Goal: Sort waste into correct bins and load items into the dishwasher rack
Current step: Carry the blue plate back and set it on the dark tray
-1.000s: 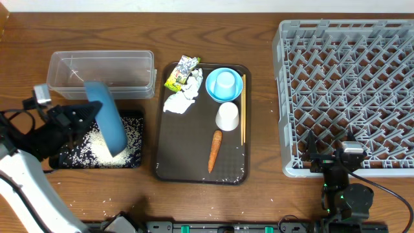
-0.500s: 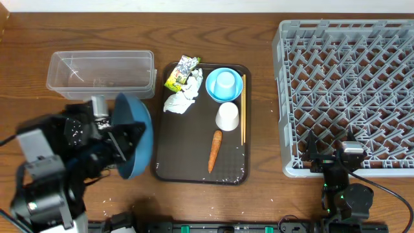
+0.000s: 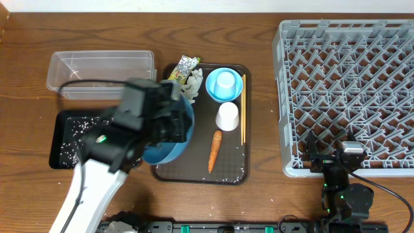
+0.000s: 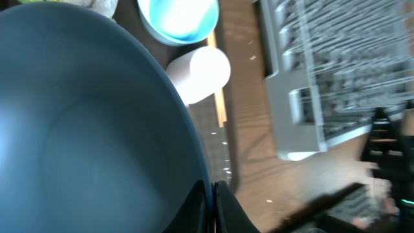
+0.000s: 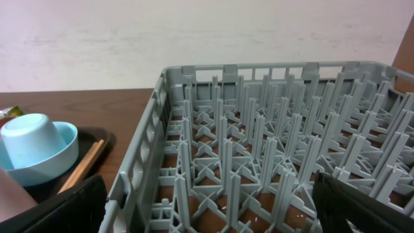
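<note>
With the brown rectangular serving tray (image 3: 194,169) as your dial, you'll find the large grey plastic dishwasher rack (image 3: 346,84) at three o'clock, the shallow black rectangular tray (image 3: 61,129) at nine and the clear rectangular plastic tub (image 3: 97,68) at ten. On the serving tray, the small light-blue bowl (image 3: 211,87) sits at one with the light-blue cup (image 3: 225,79) in it. The white cup (image 3: 228,116) is near centre, the thin wooden chopsticks (image 3: 243,116) lie along three and the small orange carrot (image 3: 215,150) is at five. The yellow-green printed snack wrapper (image 3: 184,66) and crumpled white tissue (image 3: 194,81) are at eleven, and the large blue round plate (image 3: 178,139) is over nine.

Brown wooden table (image 3: 262,197), clear plastic tub (image 3: 102,55) at back left, black tray (image 3: 55,140) in front of it, brown serving tray (image 3: 197,172) centre, grey dishwasher rack (image 3: 280,97) right
</note>
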Action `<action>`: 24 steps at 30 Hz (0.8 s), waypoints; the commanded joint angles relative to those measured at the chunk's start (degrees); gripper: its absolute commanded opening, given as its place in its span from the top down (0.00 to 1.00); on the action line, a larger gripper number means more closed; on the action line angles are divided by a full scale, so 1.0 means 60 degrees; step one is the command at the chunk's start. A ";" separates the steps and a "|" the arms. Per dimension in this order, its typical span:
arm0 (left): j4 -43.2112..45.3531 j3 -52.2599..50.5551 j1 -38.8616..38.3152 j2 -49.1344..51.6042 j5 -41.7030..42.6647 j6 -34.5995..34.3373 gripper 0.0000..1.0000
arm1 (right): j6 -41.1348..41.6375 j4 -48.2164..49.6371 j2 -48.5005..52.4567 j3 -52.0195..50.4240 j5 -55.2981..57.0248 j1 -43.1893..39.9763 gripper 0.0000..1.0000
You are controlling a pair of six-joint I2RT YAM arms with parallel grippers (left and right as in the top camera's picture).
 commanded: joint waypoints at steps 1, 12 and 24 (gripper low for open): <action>0.0248 0.0153 -0.0663 0.0816 -0.1111 0.0022 0.94 | 0.0029 -0.0040 -0.0051 -0.0011 0.0000 -0.0025 0.01; 0.0922 0.0153 -0.1570 0.3413 -0.2685 0.0426 0.94 | 0.0029 -0.0036 -0.0051 -0.0011 0.0000 -0.0025 0.01; 0.1042 0.0153 -0.1617 0.4164 -0.2171 0.0273 0.93 | 0.0029 -0.0040 -0.0051 -0.0011 0.0000 -0.0025 0.01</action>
